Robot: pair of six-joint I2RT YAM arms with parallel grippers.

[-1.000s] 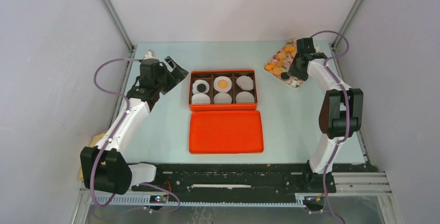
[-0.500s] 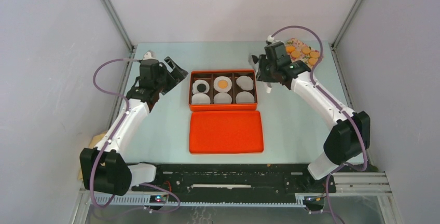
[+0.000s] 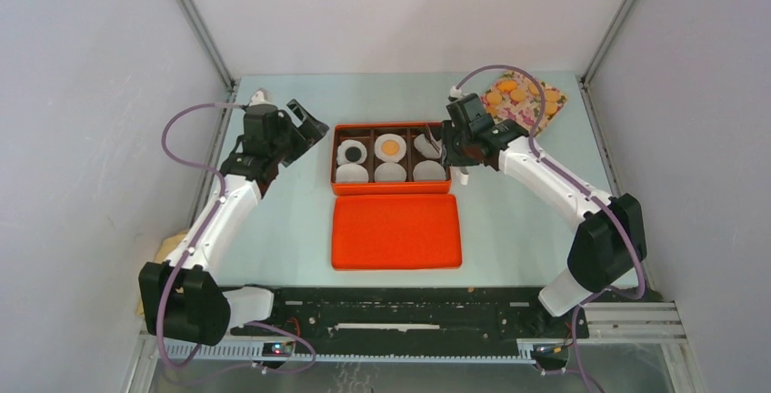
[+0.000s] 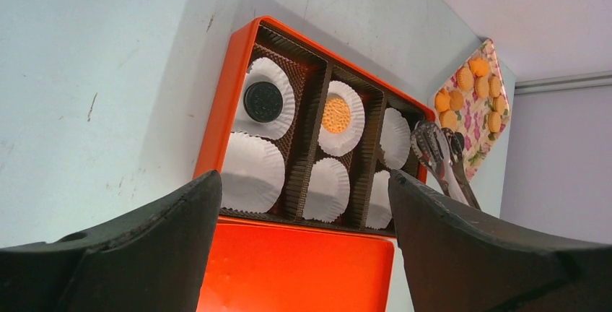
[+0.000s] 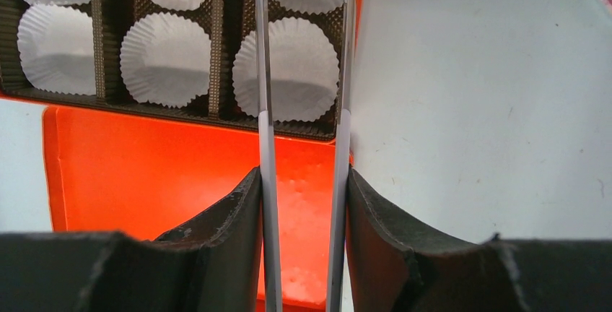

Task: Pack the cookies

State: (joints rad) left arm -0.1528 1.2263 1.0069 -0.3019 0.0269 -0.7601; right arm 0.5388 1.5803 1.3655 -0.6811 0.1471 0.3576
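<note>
The orange box (image 3: 391, 190) holds six white liners. A dark cookie (image 3: 351, 152) lies in the far left liner and an orange cookie (image 3: 391, 147) in the far middle one; both show in the left wrist view, the dark cookie (image 4: 263, 101) and the orange cookie (image 4: 335, 113). Several orange cookies (image 3: 509, 95) lie on a flowered tray at the back right. My right gripper (image 3: 447, 147) is shut on metal tongs (image 5: 264, 74) that reach over the box's right column; their tips are by the box's far right corner. My left gripper (image 3: 305, 120) is open and empty, left of the box.
The orange lid (image 3: 395, 231) lies flat just in front of the box. The flowered tray (image 3: 545, 111) sits at the far right corner. The tongs also show in the left wrist view (image 4: 433, 149), beside the box's right wall.
My right arm has swung from the flowered tray leftward to the box's right side, carrying the tongs. The left arm has not moved.
</note>
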